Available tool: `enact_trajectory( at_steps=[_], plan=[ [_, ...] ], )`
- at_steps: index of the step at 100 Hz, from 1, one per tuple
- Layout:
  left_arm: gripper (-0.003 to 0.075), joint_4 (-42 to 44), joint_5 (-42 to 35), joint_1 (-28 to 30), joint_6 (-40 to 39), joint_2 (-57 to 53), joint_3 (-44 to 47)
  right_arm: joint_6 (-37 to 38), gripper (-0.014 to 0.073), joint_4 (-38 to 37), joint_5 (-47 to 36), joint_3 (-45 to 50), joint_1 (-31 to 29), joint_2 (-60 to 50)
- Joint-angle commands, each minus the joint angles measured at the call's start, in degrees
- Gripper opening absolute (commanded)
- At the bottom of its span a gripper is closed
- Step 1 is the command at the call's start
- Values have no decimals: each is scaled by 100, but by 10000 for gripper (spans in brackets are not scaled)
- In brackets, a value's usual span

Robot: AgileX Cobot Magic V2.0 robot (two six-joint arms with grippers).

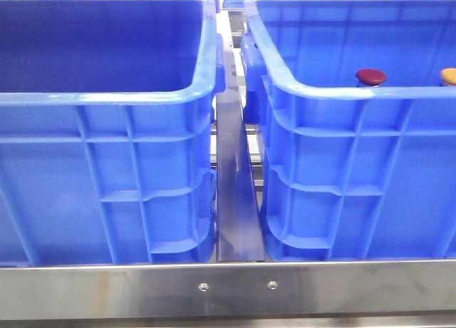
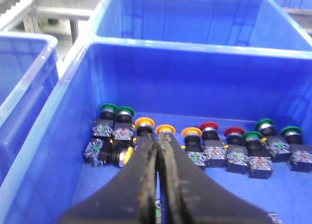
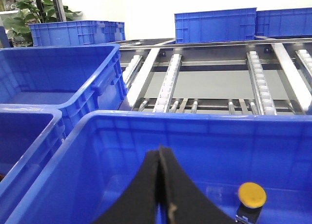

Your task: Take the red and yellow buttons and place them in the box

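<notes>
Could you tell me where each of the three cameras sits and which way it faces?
Front view: low, facing forward at two blue crates; no robot parts show.
Left wrist view: above a crate, looking down past the shut left gripper at rows of buttons.
Right wrist view: over a crate rim toward roller rails; shut right gripper shows.
Front and right wrist views both show a yellow button.

Front cam sits low, facing forward, close against two blue crates [image 1: 107,164]. My wrist cams look down past my fingers into crates; yellow button [image 3: 252,195] shows in right wrist and front.
</notes>
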Motion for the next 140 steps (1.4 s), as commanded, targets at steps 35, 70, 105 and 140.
enact_trajectory(
  at_steps=[35,70,105,140],
  plan=[
    [-19,570,-1647,-638,-17,-1613,1885,-40,-69,54,12,-148,-16,-28],
    [-19,519,-2585,-664,-61,-2035,2968,-40,-69,54,18,-148,-16,-20],
    [-19,463,-2565,-664,-61,-2035,2970,-40,-69,54,18,-148,-16,-20],
    [-19,463,-2565,-664,-61,-2035,2970,-40,-69,54,18,-148,-16,-20]
  ],
)
